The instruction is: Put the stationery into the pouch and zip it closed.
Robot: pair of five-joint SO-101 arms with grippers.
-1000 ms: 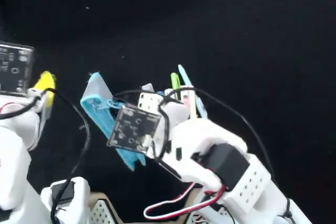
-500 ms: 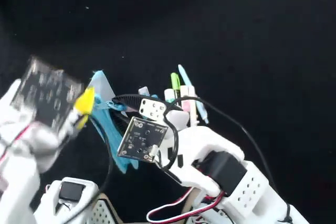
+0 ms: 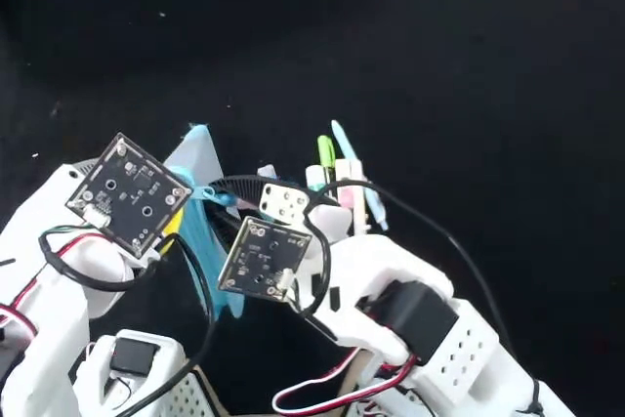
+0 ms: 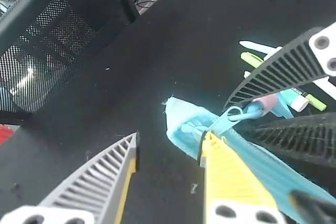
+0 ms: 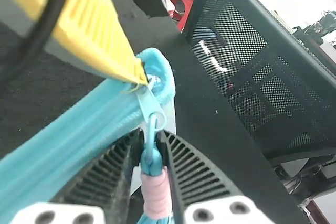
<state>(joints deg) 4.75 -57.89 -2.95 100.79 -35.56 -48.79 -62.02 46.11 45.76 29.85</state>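
Note:
The light blue pouch [image 3: 199,155] lies left of centre, seen closer in the left wrist view [image 4: 181,121] and the right wrist view [image 5: 68,129]. My right gripper [image 5: 151,135] is shut on the zipper pull [image 5: 152,145], which carries a pink tag [image 5: 156,195]; its black ribbed fingers [image 4: 275,66] show in the left wrist view. My left gripper [image 4: 170,140] stands open at the pouch's end, its yellow finger [image 5: 89,30] touching the pouch beside the zipper. Several pens [image 3: 337,168] lie on the table right of the pouch, a green one [image 4: 252,60] among them.
The table is a black cloth [image 3: 439,75]. Both arms' white bodies [image 3: 410,319] crowd the front edge. A black mesh chair [image 4: 58,35] stands beyond the table.
The left arm has swung in from the far left to the pouch, bringing its yellow finger against the pouch's end. The right arm has kept hold of the zipper pull, shifting only slightly.

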